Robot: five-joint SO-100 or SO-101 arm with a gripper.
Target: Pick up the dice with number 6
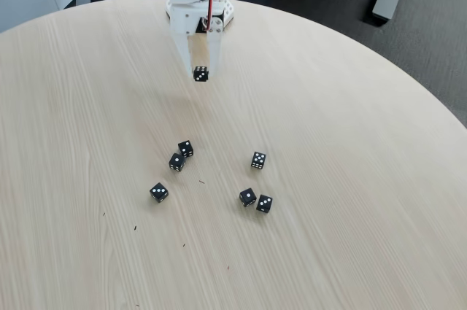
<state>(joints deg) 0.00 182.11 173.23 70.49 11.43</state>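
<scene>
In the fixed view your white two-finger gripper [200,69] hangs over the far part of the round pale wood-grain tabletop [350,179], fingers pointing down and closed on a small black cube die with white pips [200,74]. That die is pinched at the fingertips and looks lifted clear of the tabletop. The top face is densely dotted, though you cannot count the pips surely at this size.

Nearer the camera six more small black dice lie loose. Two [185,149] [176,162] sit just beside each other left of centre, with another [159,192] below them. One stands alone [258,160] to the right, and a close pair [248,197] [264,203] lies below it. All are well apart from the gripper.
</scene>
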